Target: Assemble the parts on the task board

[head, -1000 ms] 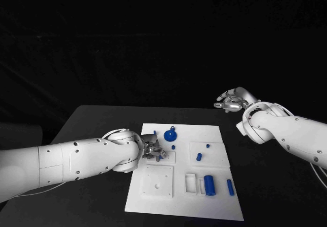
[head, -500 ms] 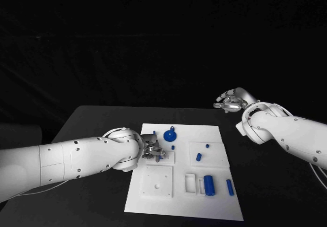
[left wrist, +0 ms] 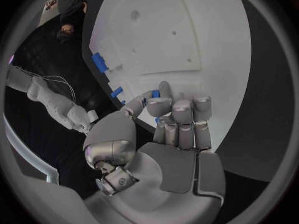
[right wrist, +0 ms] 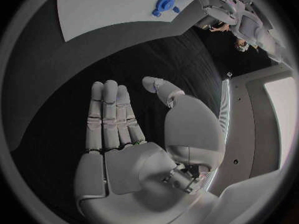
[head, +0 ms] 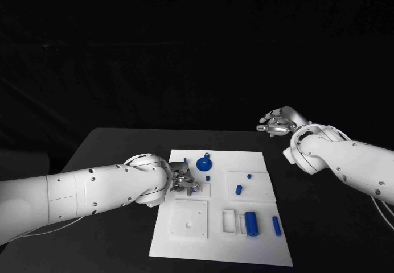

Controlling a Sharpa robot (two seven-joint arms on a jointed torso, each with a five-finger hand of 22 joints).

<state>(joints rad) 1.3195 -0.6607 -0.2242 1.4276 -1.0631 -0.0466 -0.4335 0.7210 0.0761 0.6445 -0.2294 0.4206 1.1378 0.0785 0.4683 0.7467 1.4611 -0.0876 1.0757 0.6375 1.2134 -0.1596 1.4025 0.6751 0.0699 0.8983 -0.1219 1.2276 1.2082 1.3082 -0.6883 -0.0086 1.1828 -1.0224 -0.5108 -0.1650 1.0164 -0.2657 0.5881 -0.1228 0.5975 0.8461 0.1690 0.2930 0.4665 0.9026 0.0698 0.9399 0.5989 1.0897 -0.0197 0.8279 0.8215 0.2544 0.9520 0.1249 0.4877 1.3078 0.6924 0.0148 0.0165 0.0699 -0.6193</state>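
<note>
Left robot hand (head: pixel 184 183) sits over the left edge of the board (head: pixel 220 247), fingers curled in and pinching a small blue part (left wrist: pixel 155 93) between thumb and fingertips — the wrist view shows it. Right robot hand (head: pixel 278 123) is up off the far right of the table (head: pixel 107 148), well away from the board, fingers straight and together, holding nothing. On the board: a round blue disc (head: pixel 204 165) near the far edge, a cylinder (head: pixel 252 222) and a bar (head: pixel 276 226) near the front right.
</note>
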